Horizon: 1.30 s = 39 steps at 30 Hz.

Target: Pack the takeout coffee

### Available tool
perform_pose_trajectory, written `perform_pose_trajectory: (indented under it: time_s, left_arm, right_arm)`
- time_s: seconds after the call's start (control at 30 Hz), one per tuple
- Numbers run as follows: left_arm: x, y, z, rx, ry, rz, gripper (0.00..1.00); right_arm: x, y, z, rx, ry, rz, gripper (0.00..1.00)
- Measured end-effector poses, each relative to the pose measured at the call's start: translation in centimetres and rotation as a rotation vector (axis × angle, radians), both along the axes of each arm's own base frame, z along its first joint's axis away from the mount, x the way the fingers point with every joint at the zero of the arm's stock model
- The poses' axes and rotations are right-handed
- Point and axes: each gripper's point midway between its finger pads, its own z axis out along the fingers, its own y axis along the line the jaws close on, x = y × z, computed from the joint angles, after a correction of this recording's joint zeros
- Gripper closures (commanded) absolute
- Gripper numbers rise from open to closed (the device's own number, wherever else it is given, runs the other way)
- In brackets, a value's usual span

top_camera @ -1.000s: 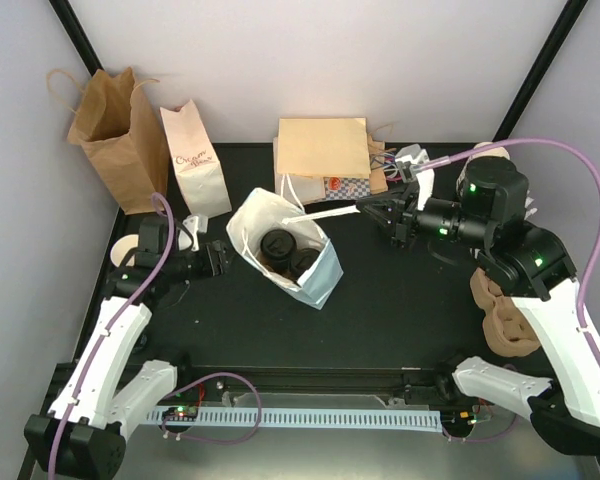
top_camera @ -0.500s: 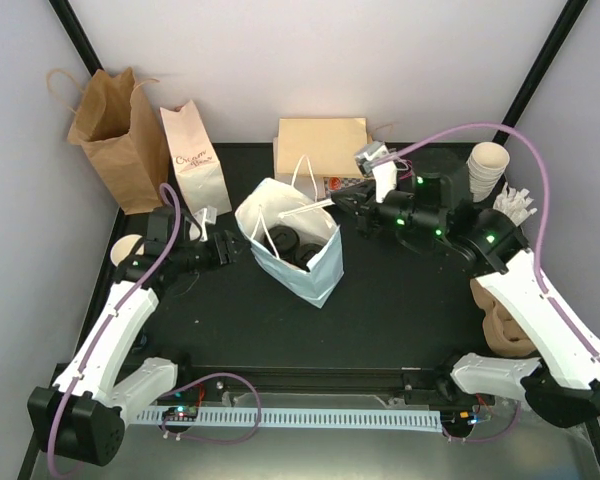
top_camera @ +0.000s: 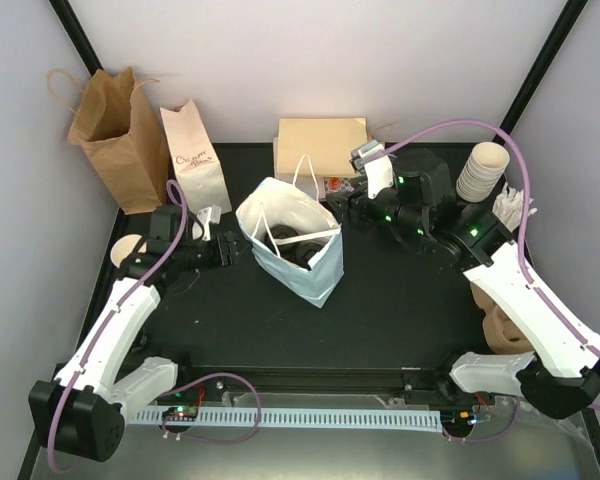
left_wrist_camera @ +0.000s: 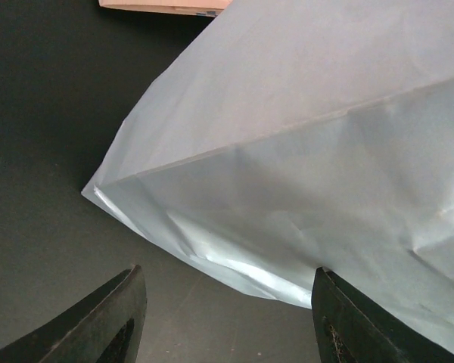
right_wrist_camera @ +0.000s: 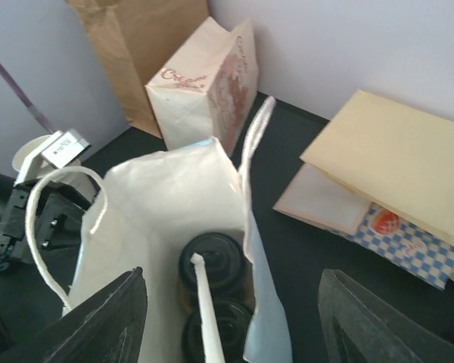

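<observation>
Looking first at the coffee cups: sitting side by side low inside the white bag, black lids up, with a thin white stick lying across them. Judging the packing as nearly done, with the bag standing open-mouthed on the worktop.

Hovering the right claw just above the bag's mouth, fingers spread wide and pinching nothing. Holding the left claw low at the bag's outer wall, likewise spread wide and gripping nothing; not being able to tell whether it is touching the paper or stopping just short.

Watching for trouble from here:
- Risking catching a handle or the thin paper rim on a right finger while lowering or backing off, and so dragging the light bag over and spilling the cups onto their sides, perhaps loosening a lid.
- Risking pressing too hard at the base with the left claw, creasing the wall in against the cups or sliding the whole bag away.
- Risking pinching only one handle and lifting lopsided, tilting the cups against each other.
- Working close to the flat bags just behind, and so risking a snag there on any wide swing.
</observation>
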Motion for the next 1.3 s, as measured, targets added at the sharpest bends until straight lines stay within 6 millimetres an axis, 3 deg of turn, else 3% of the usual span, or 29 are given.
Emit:
perform_pose_trajectory:
  time_s: [0.27, 0.5, 0.83, 0.93, 1.1, 1.3]
  left_arm:
    - [0.5, 0.6, -0.7, 0.100, -0.068, -0.042, 0.37]
    - [0.8, 0.8, -0.7, 0.155, -0.127, -0.074, 0.37]
    - [1.2, 0.6, 0.4, 0.166, -0.214, -0.093, 0.37]
    - [1.1, 0.5, 0.8, 0.167, -0.235, -0.100, 0.37]
    - [0.9, 0.1, 1.3, 0.164, -0.260, -0.113, 0.37]
    - [0.7, -0.3, 1.4, 0.163, -0.267, -0.129, 0.37]
  right_arm:
    - [0.2, -4.4, 0.6, -0.010, 0.013, -0.132, 0.33]
    - [2.2, -13.6, 1.2, 0.037, 0.053, -0.407, 0.36]
    - [4.6, -25.7, -5.1, 0.056, 0.277, -0.853, 0.38]
    - [4.7, -28.6, -5.8, 0.039, 0.292, -0.976, 0.39]
    - [5.2, -31.8, -6.9, -0.003, 0.312, -1.121, 0.43]
    - [6.8, -34.4, -9.9, -0.061, 0.396, -1.230, 0.63]
